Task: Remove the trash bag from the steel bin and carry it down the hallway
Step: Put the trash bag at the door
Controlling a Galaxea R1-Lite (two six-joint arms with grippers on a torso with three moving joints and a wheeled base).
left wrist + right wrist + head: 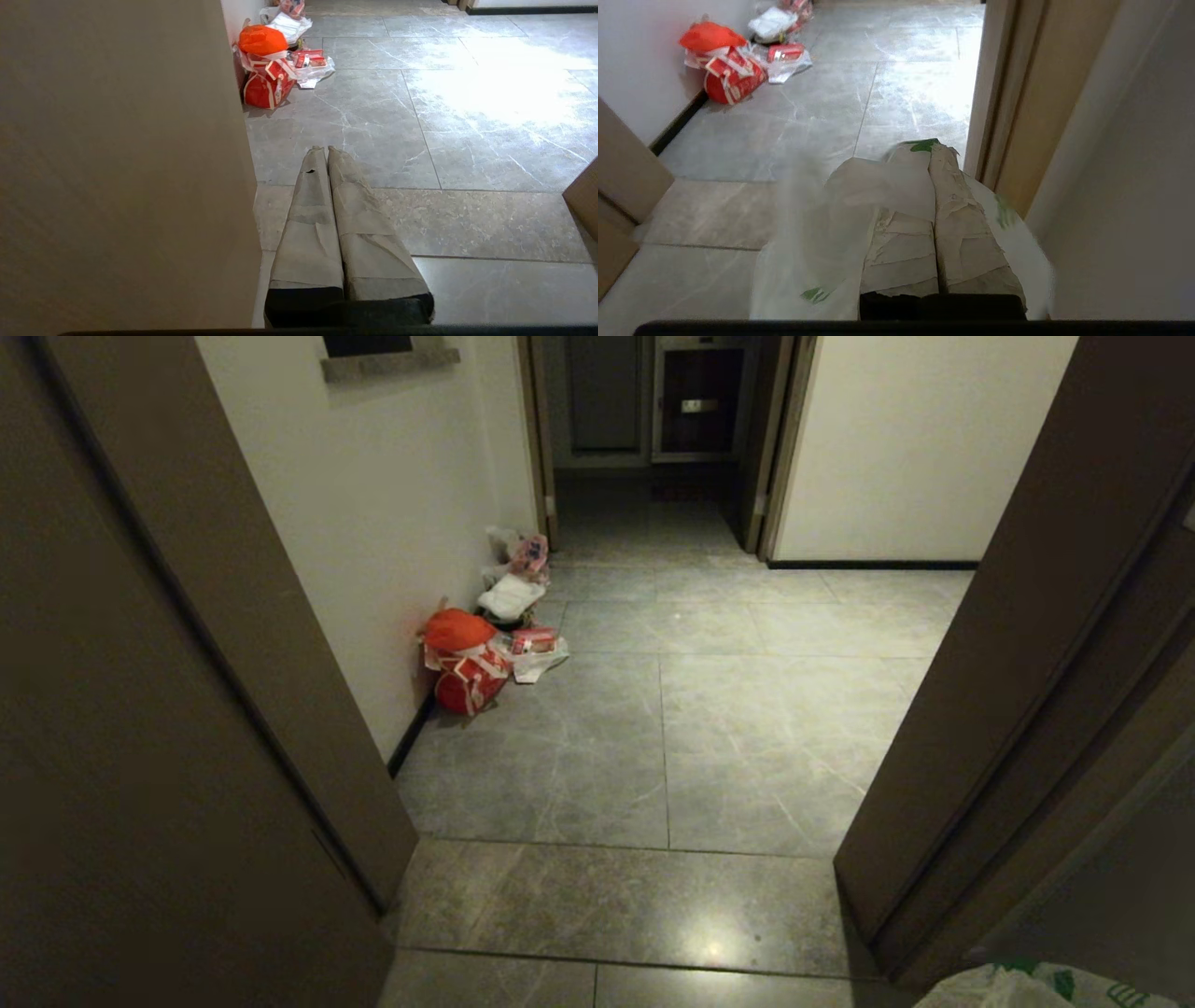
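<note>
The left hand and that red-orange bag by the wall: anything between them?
Only bare grey floor tile lies between the shut left hand and the red-orange bag, as the left wrist view shows.

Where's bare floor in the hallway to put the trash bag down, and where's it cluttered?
Free: the grey tiles from the doorway to the far right wall, and the strip towards the far door. Crowded: along the left wall, where the red-orange bag and loose white packaging sit. The right gripper holds the trash bag.
</note>
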